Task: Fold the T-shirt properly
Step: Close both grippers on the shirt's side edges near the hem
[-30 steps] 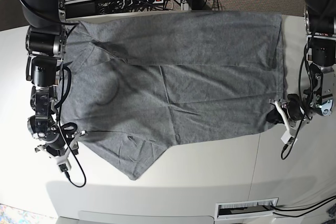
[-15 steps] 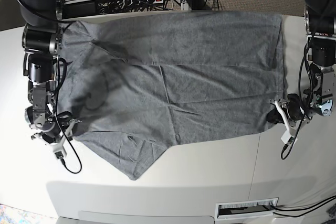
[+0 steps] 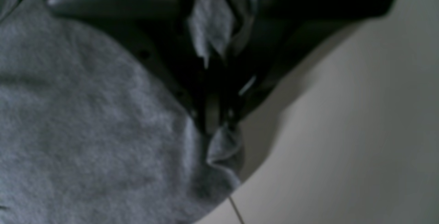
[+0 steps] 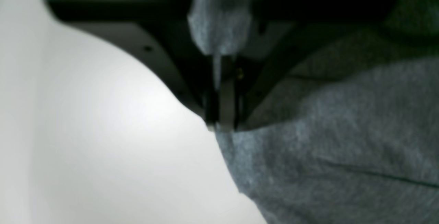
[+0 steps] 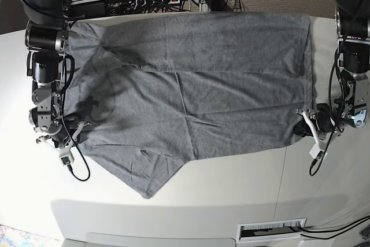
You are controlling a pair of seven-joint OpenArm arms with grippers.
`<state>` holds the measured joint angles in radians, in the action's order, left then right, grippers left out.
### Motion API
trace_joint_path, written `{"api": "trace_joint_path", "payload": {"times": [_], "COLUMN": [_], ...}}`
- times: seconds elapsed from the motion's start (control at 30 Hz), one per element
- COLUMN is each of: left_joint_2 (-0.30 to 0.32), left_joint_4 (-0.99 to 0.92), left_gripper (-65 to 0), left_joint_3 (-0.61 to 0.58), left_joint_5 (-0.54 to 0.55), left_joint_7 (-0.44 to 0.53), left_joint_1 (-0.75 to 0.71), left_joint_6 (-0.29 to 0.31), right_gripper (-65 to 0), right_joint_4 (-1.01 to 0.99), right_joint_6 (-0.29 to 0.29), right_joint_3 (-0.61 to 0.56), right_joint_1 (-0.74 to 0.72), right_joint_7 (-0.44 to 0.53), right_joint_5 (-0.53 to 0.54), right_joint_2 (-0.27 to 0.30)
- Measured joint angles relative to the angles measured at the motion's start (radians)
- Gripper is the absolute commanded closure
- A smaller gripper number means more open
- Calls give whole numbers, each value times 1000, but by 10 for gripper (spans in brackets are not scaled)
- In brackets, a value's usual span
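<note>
The table (image 5: 231,201), pale and broad, carries the T-shirt (image 5: 196,85), a heather-grey sheet spread nearly flat across its upper half in the base view, with one sleeve trailing to a point toward 7 o'clock. A fold already shows — the far part of the garment lies folded over in a band, so the folding itself appears to have begun, and this looks like the grasping step that prepares the next fold.

At 3 o'clock of the cloth, the left gripper (image 5: 303,124) sits on the hem corner; its wrist view shows the jaws pressed together with a tuck of grey fabric pinched between them and bunching just below the tips. At 9 o'clock, the right gripper (image 5: 74,126) meets the opposite edge near the sleeve — its wrist view shows the jaws drawn tight on the cloth's border, a strip of fabric rising between them.

With both edges held, what remains is to lift and lay the halves over.
</note>
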<state>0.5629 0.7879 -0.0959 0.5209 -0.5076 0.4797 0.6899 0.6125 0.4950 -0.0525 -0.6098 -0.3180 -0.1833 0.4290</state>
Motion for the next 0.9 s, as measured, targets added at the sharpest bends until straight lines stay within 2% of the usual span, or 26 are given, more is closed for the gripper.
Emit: {"api": "trace_joint_path", "payload": {"times": [0.27, 0.43, 0.53, 0.7, 0.83, 0.9], "left_joint_2": [0, 0, 0, 0, 0, 0], "left_joint_4": [0, 0, 0, 0, 0, 0], "left_gripper": [0, 0, 0, 0, 0, 0], "left_joint_3": [0, 0, 0, 0, 0, 0], "left_joint_5": [0, 0, -2, -9, -23, -24], "left_joint_7": [0, 0, 0, 0, 2, 4], "left_joint_1": [0, 0, 0, 0, 0, 0], "left_joint_6": [0, 0, 0, 0, 0, 0], "right_gripper": [0, 0, 0, 0, 0, 0], "right_joint_4": [5, 17, 23, 25, 83, 137], "right_joint_6": [-1, 0, 23, 22, 26, 27], "right_joint_3": [0, 1, 5, 6, 6, 5], "right_joint_1": [11, 10, 26, 42, 53, 65], "right_joint_7": [6, -95, -92, -84, -153, -227], "right_joint_5": [2, 43, 55, 70, 78, 135], "right_joint_2": [0, 0, 6, 10, 11, 15]}}
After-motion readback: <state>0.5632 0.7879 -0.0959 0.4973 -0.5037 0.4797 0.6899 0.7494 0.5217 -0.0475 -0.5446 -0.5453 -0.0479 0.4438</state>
